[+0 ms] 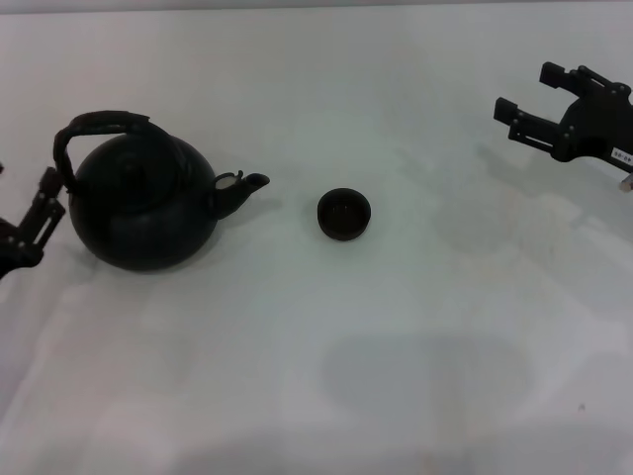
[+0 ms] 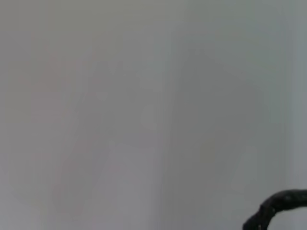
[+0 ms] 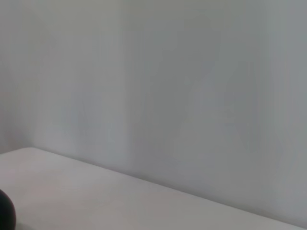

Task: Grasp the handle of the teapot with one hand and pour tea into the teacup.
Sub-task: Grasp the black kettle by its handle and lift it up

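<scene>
Teapot [image 1: 143, 203]: upright on white table [image 1: 396, 376], left side, spout toward teacup [image 1: 344, 214] (apart, mid-table). Handle [image 1: 99, 124]: arched, ungrasped. Left tool [image 1: 30, 223]: just beside teapot, open, holding nothing. Right tool [image 1: 539, 119]: far right, released, fingers spread.

teapot [image 1: 143, 208] on table [image 1: 396, 376] at left, spout toward teacup [image 1: 344, 214] on its right

- No text, brand, number or sign can be read in any view.
- A small white label [image 1: 623, 153] sits on the right gripper [image 1: 539, 104], behind its fingers; its print is too small to make out.
- The teapot [image 1: 143, 203] and the teacup [image 1: 344, 214] bear no readable marks.
</scene>
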Controlling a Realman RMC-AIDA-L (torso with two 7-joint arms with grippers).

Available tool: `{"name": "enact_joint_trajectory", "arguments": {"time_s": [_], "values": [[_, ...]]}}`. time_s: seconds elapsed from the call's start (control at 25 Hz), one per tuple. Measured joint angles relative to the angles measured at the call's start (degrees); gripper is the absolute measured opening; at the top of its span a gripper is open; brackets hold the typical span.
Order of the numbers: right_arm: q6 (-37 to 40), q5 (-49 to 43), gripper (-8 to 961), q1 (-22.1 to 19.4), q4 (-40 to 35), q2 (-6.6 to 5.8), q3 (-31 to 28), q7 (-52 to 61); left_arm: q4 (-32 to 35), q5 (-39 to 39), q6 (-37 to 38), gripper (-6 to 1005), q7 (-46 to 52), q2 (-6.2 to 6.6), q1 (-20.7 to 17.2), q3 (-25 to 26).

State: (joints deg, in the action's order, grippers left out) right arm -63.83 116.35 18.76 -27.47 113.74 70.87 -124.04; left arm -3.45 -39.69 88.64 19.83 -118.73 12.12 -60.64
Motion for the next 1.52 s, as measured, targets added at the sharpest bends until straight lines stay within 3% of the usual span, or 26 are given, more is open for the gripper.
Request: {"name": "enact_joint_trajectory", "arguments": {"time_s": [0.64, 0.88, 1.0, 1.4, 1.52], "values": [[0.97, -0.08, 860, 0.45, 0.22, 0.75, -0.04, -0.06, 0.93, -3.38, -4.97, 700, 3.54, 0.27, 2.97, 0.01], [1.7, -0.08, 860, 0.36, 0.28, 0.81, -0.04, -0.06, 0.96, -3.08, -4.98, 593, 3.61, 0.11, 2.99, 0.25], [2.04, -0.08, 859, 0.39, 0.62, 0.81, -0.04, -0.06, 1.01, -3.02, -4.98, 406, 3.69, 0.13, 3.0, 0.3], [2.13, -0.07, 859, 0.44, 0.68, 0.78, -0.04, -0.15, 0.55, 0.92, -5.13, 216, 4.12, -0.32, 2.8, 0.54], [2.12, -0.07, 859, 0.35, 0.68, 0.78, -0.04, -0.35, 0.52, 2.8, -5.38, 219, 7.27, -0.3, 2.72, 0.54]]}}
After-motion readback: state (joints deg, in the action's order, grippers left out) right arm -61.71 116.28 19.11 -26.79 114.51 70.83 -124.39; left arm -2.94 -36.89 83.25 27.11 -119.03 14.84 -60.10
